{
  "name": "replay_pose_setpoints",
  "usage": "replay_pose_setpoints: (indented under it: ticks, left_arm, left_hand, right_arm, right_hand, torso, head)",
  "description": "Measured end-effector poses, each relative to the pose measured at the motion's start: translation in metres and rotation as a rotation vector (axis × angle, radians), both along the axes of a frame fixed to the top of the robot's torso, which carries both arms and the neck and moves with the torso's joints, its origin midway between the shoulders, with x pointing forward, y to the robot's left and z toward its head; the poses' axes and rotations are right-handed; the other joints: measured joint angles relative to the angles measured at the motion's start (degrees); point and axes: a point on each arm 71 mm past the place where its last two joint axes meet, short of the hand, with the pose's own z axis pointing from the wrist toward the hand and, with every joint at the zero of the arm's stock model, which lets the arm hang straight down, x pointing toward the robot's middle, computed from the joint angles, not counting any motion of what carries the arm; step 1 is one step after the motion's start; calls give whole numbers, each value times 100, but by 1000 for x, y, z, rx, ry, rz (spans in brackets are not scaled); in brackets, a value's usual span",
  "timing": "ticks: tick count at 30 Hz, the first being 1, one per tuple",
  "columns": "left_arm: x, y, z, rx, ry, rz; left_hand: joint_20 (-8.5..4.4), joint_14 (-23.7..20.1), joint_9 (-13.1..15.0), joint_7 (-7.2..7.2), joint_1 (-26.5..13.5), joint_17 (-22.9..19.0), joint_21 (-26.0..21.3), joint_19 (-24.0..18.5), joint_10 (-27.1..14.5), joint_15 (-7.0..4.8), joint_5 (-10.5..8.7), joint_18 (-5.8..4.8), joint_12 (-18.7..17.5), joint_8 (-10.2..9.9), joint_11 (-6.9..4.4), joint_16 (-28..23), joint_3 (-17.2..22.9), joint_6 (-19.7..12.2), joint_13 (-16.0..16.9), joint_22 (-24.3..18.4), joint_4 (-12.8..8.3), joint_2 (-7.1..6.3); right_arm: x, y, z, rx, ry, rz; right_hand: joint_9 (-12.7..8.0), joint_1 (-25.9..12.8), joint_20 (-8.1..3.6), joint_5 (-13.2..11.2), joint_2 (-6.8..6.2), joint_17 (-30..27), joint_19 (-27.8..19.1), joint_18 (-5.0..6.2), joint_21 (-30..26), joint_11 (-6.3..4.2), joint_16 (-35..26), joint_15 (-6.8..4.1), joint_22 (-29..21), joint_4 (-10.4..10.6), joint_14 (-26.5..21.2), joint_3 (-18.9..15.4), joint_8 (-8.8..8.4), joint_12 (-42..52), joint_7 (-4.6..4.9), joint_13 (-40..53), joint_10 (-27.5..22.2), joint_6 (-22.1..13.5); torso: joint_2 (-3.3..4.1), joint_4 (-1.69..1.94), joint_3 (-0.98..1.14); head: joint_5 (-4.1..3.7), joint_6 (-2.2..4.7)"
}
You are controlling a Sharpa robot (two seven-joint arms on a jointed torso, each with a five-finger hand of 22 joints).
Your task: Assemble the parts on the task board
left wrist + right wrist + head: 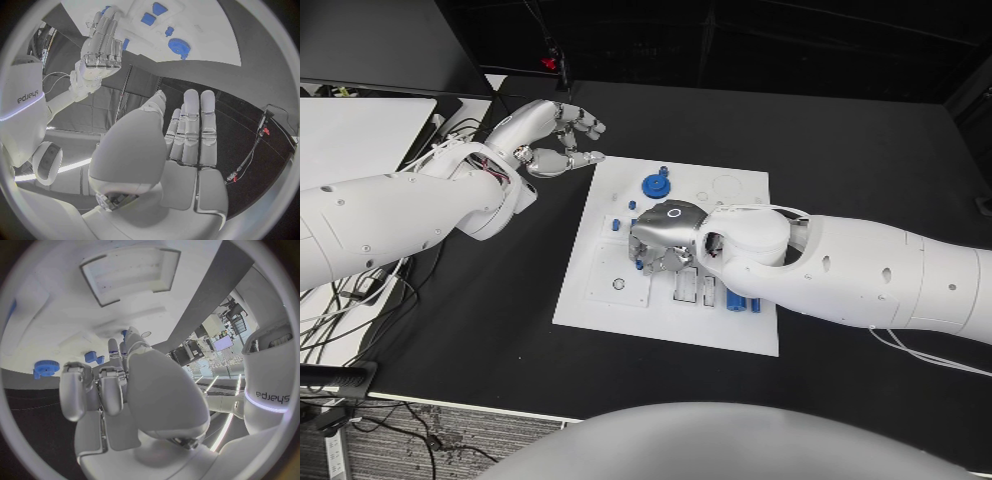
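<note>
Hovering off the board's left edge, over bare black table (pixel 488 330), the left hand (pixel 557 137) is holding nothing; in the head view its fingers are loosely curled, while its own wrist view shows them (pixel 199 131) lying straight and side by side, so it is reading as unloaded and waiting.

Moving rightward, the task board (pixel 733 335) is lying in the middle of the table, white, with a round blue gear (pixel 655 185) standing near its far edge and small blue parts (pixel 743 303) sitting in slots near its front edge, partly hidden under the right arm.

Over the board's middle the right hand (pixel 668 235) is pressing down with fingers curled toward the surface. Whether those fingers are pinching a blue part or merely touching the plate, I cannot tell, since the palm is covering them from above and the right wrist view is showing the finger backs (pixel 109 390) against the white plate, with blue parts beside them.

The main risk, as I judge it, is sitting right there: fingertips working blind could be seating a piece crooked, or nudging neighbouring parts out of their slots. The forearm is also hanging low over the front-row parts and could be sweeping them if it drags sideways. Pushing hard could be sliding the whole board, because nothing visible is bracing it while the left hand stays clear.
</note>
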Motion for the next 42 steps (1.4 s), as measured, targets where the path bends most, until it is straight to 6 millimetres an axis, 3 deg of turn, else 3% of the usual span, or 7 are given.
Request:
replay_pose_setpoints:
  ticks: [4,10,18,20,30,36,42]
  left_arm:
    - [0,0,0,0,0,0]
    - [0,0,0,0,1,-1]
    - [0,-2,0,0,2,-4]
    - [0,-2,0,0,2,-5]
    - [0,-5,0,-1,2,-9]
    - [0,-4,0,-1,1,-9]
    - [0,-5,0,-1,1,-9]
  left_hand:
    - [0,0,0,0,0,0,0,0,0,0,0,0,0,0,0,0,0,0,0,0,0,0]
    - [0,0,0,0,0,0,0,0,0,0,0,0,0,0,0,0,0,0,0,0,0,0]
    - [0,0,0,0,0,1,0,0,0,0,0,0,0,0,0,0,0,0,0,0,0,0]
    - [0,0,0,0,0,0,-17,0,0,0,0,0,0,0,0,0,0,0,0,0,0,0]
    - [0,0,0,0,-23,-5,-22,0,0,0,0,0,0,0,0,-22,0,0,0,-5,0,23]
    - [0,0,0,0,-23,-5,-22,0,0,0,0,0,0,0,0,-22,0,0,0,-5,0,22]
    - [0,0,0,0,-23,-11,-22,0,0,0,0,0,0,0,0,-22,0,0,0,-5,0,22]
  right_arm:
    - [0,0,0,4,-1,2]
    - [0,0,1,21,-2,4]
    - [-1,-6,6,91,-23,0]
    - [-2,-11,9,120,-32,-1]
    - [-5,-66,37,352,-51,-67]
    - [1,-100,53,420,-47,-146]
    - [3,-112,52,404,-21,-188]
  right_hand:
    - [0,-111,27,0,-92,0,-15,0,-13,22,-37,42,0,13,-1,-45,0,0,39,2,-22,-40]
    - [11,-192,27,0,-25,0,-15,0,-35,22,-37,42,0,13,-1,-45,0,50,39,7,-22,-40]
    - [13,-283,26,0,-56,-1,-15,1,-35,22,-67,42,0,13,-1,-45,0,50,39,7,-21,-40]
    - [8,-312,28,0,-85,-1,-13,0,-35,23,-67,41,0,13,-1,-45,-30,50,77,6,-22,-86]
    - [-14,-427,100,0,-79,-1,-9,1,-60,124,-88,118,0,-3,-5,-61,-45,50,175,12,-289,-485]
    - [-16,-503,150,0,-105,-1,-14,0,-60,188,-88,164,0,-5,0,-106,-45,72,243,14,-436,-757]
    - [-2,-629,190,-1,-145,-1,-14,0,-85,226,-88,205,3,24,0,-166,-45,72,288,13,-699,-802]
  torso:
    - [-1,0,0]
    - [-2,0,-2]
    - [1,-3,-1]
    - [5,-3,0]
    - [-25,4,-12]
    - [-49,-20,-24]
    - [-63,-37,-31]
  head:
    - [-2,0]
    - [-9,0]
    - [-36,0]
    - [-44,0]
    - [-111,0]
    - [-192,0]
    - [-243,0]
